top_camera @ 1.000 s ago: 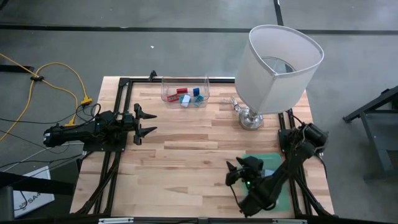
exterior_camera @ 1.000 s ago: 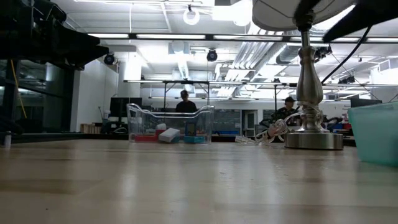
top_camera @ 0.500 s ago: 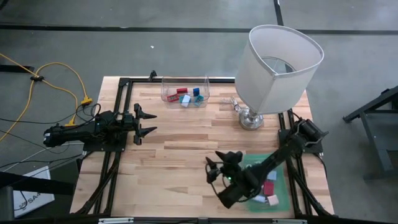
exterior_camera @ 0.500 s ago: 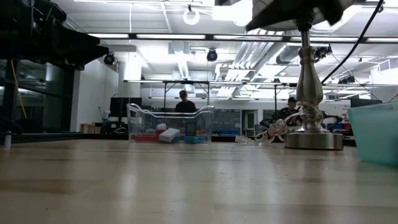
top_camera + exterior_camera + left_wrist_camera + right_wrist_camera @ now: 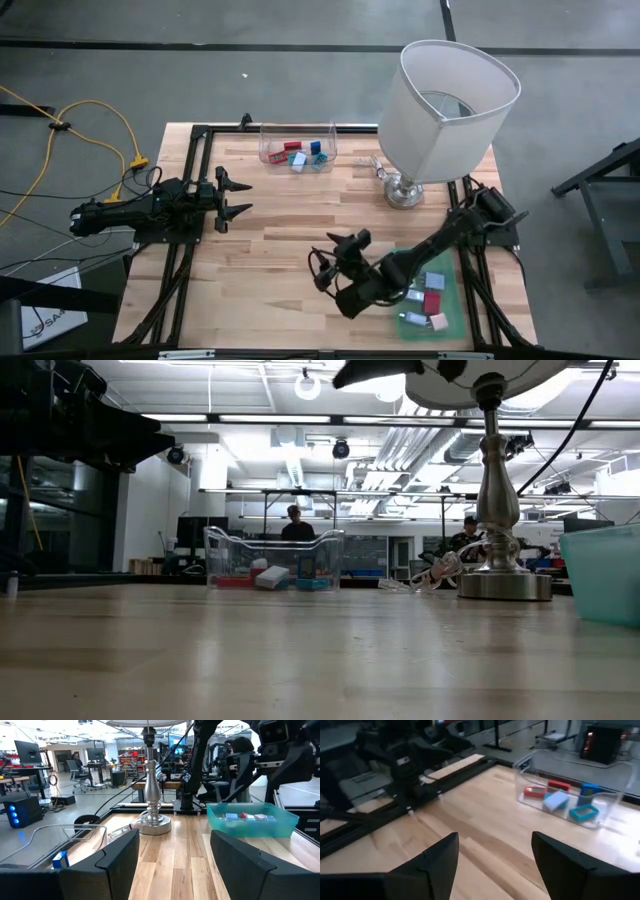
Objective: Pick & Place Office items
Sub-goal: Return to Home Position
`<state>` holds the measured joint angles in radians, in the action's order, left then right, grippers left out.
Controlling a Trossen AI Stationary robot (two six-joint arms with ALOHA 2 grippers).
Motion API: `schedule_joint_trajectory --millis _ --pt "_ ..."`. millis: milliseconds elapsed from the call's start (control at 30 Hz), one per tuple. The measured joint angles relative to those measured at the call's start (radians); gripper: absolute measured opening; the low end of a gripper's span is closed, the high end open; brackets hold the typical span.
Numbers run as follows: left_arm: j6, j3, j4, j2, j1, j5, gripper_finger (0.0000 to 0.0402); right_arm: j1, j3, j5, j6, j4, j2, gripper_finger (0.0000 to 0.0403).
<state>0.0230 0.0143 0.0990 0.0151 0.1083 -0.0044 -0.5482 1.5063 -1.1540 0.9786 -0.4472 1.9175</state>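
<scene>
The right hand (image 5: 328,260) hangs over bare wood near the middle of the counter (image 5: 270,250). Its two fingers (image 5: 432,865) are spread wide apart with nothing between them.

Just behind this hand, partly under its forearm, sits the green bin (image 5: 455,318). A handful of small coloured pieces (image 5: 433,303) lie in it: red, light blue and a pale one can be told apart, while the others are too small to name.

Ahead of the right hand and well apart from it, a clear bin (image 5: 300,126) stands at the counter's far edge. It holds a red block (image 5: 535,791), a second red block (image 5: 558,785), a blue block (image 5: 589,790), a light blue block (image 5: 556,801) and a teal block (image 5: 583,812), all lying loose on its floor.

The lamp (image 5: 455,95) stands off to the side of the right hand, with its metal foot (image 5: 404,192) near the green bin's far end.

The left hand (image 5: 238,196) waits at the counter's left side, well apart from the right hand, fingers open wide and holding nothing. The lamp's foot and the green bin lie straight ahead of it across the counter, and the clear bin is near it, off to one side.

Beyond the counter, in the room, a person (image 5: 296,525) shows behind the clear bin.
</scene>
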Motion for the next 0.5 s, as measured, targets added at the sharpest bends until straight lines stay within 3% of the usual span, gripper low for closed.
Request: schedule_joint_trajectory --millis 233,500 --pt "0.000 0.000 0.000 0.000 0.000 0.000 0.0237 0.080 0.000 0.233 -0.234 0.172 0.001 0.0238" --pt "0.000 0.000 0.000 0.000 0.000 0.000 0.0237 0.185 0.000 0.631 -0.629 0.552 0.001 0.0238"
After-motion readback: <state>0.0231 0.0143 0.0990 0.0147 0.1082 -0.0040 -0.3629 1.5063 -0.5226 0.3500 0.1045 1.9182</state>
